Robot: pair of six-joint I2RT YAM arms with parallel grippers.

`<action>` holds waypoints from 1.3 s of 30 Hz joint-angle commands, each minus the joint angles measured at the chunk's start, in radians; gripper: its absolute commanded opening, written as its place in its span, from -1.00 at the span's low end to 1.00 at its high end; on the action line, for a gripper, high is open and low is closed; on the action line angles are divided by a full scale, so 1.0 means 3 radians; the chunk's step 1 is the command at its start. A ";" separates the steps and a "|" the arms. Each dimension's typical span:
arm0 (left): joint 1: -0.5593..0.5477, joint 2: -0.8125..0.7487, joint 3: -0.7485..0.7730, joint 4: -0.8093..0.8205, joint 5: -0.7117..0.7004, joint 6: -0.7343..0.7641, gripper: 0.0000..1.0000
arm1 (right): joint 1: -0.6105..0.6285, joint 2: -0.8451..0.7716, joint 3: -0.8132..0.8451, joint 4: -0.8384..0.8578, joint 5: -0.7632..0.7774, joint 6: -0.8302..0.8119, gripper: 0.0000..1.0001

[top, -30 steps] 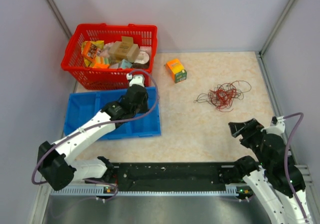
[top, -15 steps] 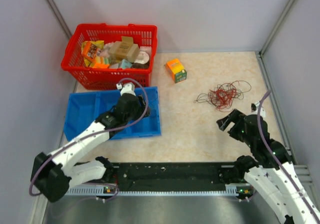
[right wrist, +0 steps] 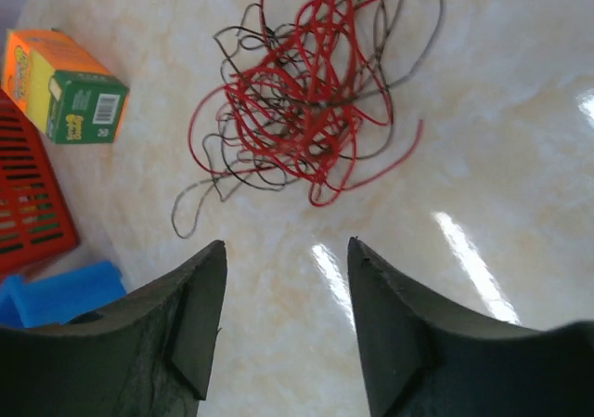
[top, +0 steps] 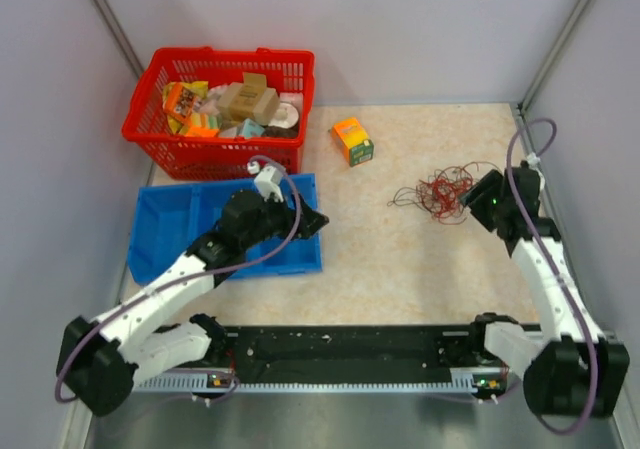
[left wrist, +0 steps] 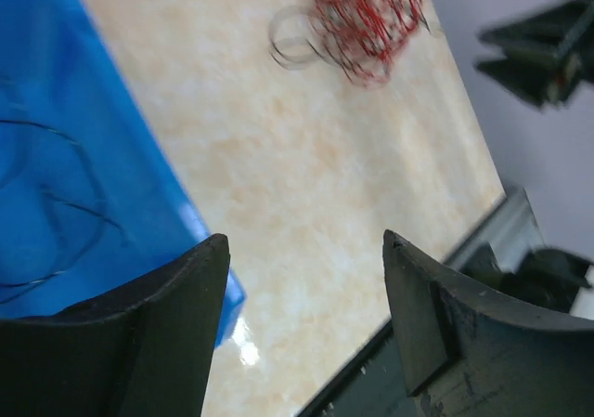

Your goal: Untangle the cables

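The cables (top: pixel 442 191) are a tangle of thin red and dark wires on the beige table at the right. They also show in the right wrist view (right wrist: pixel 311 92) and, blurred, in the left wrist view (left wrist: pixel 357 18). My right gripper (top: pixel 478 201) is open and empty, just right of the tangle; in its own view (right wrist: pixel 288 245) the wires lie just beyond the fingertips, apart from them. My left gripper (top: pixel 312 221) is open and empty over the right edge of the blue bin (top: pixel 170 229), far left of the cables; its own view (left wrist: pixel 306 241) shows nothing between its fingers.
A red basket (top: pixel 220 149) full of packages stands at the back left. An orange and green box (top: pixel 352 140) lies left of the cables, also in the right wrist view (right wrist: pixel 65 87). A thin dark wire (left wrist: pixel 70 203) lies inside the blue bin. Grey walls close both sides.
My right arm has swung forward and up to the right side of the tangle. My left gripper has turned slightly, still over the bin's right part.
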 commanded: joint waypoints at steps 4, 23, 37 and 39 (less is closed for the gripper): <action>-0.0466 0.0562 0.0214 0.0970 0.0990 -0.0127 0.42 | -0.0060 0.1227 0.0745 0.0722 -0.0835 -0.0156 -0.10; -0.1158 0.1134 0.0935 0.0213 -0.0024 0.0647 0.40 | 0.0441 0.1598 0.0506 0.0773 -0.0324 -0.0653 -0.85; -0.0841 0.2295 0.1886 -0.0053 0.0570 0.0804 0.44 | 0.0462 -0.0214 -0.0574 0.0625 -0.1024 -0.0596 -1.00; -0.0841 0.2468 0.1942 0.0028 0.0732 0.0886 0.32 | 0.0467 -0.0290 -0.0605 0.0610 -0.1101 -0.0566 -1.00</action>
